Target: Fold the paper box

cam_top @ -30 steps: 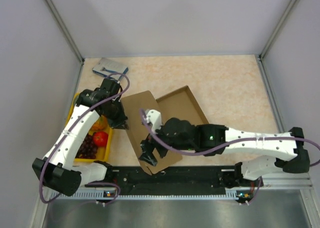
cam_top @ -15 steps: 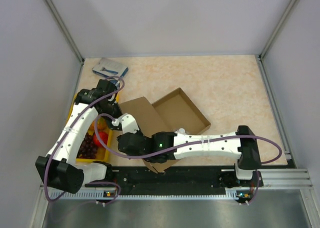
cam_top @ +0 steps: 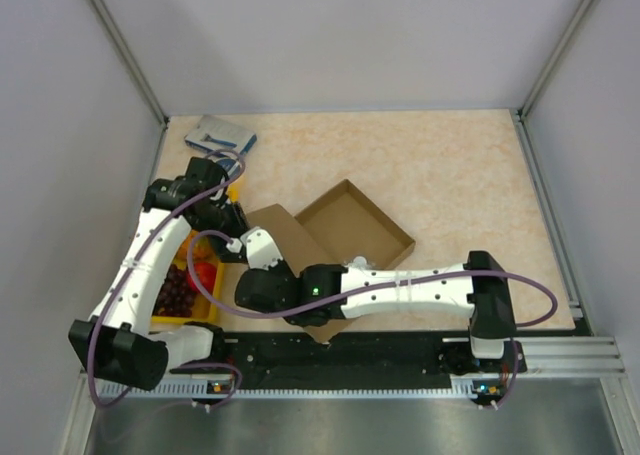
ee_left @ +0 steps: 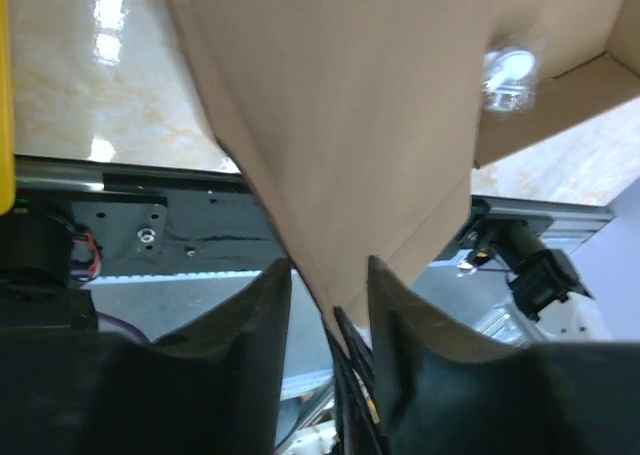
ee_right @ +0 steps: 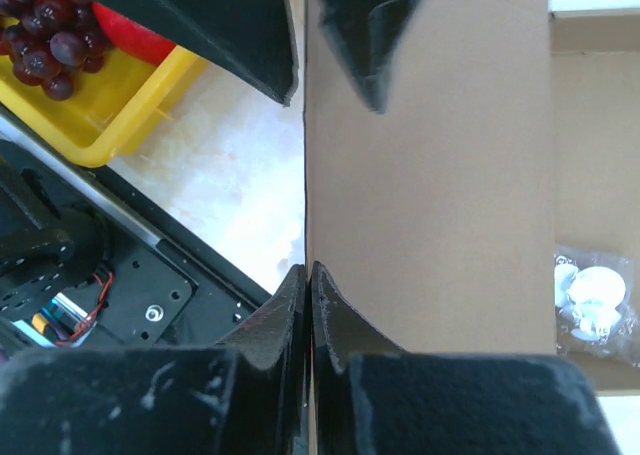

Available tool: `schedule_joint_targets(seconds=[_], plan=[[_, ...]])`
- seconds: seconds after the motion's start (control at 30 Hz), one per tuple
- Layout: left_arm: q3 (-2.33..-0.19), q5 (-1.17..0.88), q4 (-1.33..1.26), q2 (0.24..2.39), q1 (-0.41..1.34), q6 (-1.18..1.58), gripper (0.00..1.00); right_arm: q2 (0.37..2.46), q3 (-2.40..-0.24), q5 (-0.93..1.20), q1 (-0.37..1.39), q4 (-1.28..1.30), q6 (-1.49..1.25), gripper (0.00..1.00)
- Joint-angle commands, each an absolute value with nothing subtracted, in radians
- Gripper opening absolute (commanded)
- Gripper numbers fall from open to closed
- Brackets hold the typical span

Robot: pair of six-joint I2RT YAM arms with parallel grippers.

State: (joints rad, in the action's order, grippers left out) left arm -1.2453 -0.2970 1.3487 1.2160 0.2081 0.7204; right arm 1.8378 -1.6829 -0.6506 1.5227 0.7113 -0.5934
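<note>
Right claw (ee_right: 307, 275) is clamped tight on the free edge of the box (ee_right: 430, 175) lid, with the thin card pinched flat between its tips. Just beyond it on that same edge, the left claw (ee_left: 330, 285) straddles the lid with its jaws parted, and the card runs between the fingers unsqueezed. The lid looks raised off the bench (cam_top: 450, 165). Right of the right claw lies the box's open tray, with a small clear bag (ee_right: 595, 300) inside. A yellow tray (ee_right: 130, 115) sits to the claw's left. This reads as the lid-closing step. Next the left claw should close on the lid too, so that both claws can hold the box up together.
</note>
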Motion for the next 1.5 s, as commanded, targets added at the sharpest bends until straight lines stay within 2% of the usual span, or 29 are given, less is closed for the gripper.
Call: schedule_joint_targets(seconds=[0.0, 0.07, 0.1, 0.13, 0.17, 0.43, 0.47, 0.6, 0.73, 1.0, 1.1, 1.33, 1.47], plan=[[-1.36, -0.331, 1.358, 1.131, 0.199, 0.649, 0.57, 1.783, -1.681, -0.6, 1.487, 0.719, -0.658, 0.0], [-1.437, -0.311, 1.326, 1.092, 0.198, 0.596, 0.66, 1.749, -1.661, -0.545, 1.453, 0.718, -0.682, 0.0], [-1.454, -0.314, 1.265, 1.045, 0.198, 0.571, 0.76, 1.735, -1.652, -0.517, 1.439, 0.716, -0.69, 0.0], [-1.472, -0.316, 1.235, 1.02, 0.198, 0.555, 0.96, 1.694, -1.629, -0.49, 1.422, 0.706, -0.699, 0.0], [-1.476, -0.314, 1.209, 0.994, 0.199, 0.54, 0.98, 1.675, -1.614, -0.427, 1.39, 0.695, -0.715, 0.0], [-1.401, -0.359, 0.962, 0.739, 0.199, 0.466, 0.98, 1.467, -1.517, -0.102, 1.162, 0.572, -0.816, 0.0], [-1.405, -0.362, 0.965, 0.732, 0.199, 0.441, 0.98, 1.451, -1.503, -0.024, 1.132, 0.54, -0.831, 0.0], [-1.381, -0.439, 0.962, 0.736, 0.201, 0.394, 0.98, 1.341, -1.363, 0.035, 0.964, 0.456, -0.914, 0.0], [-1.241, -0.587, 0.901, 0.752, 0.206, 0.374, 0.98, 1.243, -1.163, 0.179, 0.816, 0.29, -1.018, 0.0], [-0.976, -0.779, 0.525, 0.781, 0.229, 0.549, 0.86, 1.158, -0.982, 0.239, 0.657, 0.267, -0.963, 0.0], [-0.953, -0.775, 0.442, 0.828, 0.27, 0.592, 0.86, 1.141, -0.947, 0.267, 0.603, 0.267, -0.95, 0.0], [-1.034, -0.56, 0.377, 1.032, 0.547, 0.584, 0.84, 1.114, -0.908, 0.276, 0.558, 0.27, -0.911, 0.01], [-1.081, -0.512, 0.348, 1.143, 0.62, 0.591, 0.81, 1.111, -0.899, 0.278, 0.558, 0.272, -0.894, 0.01]])
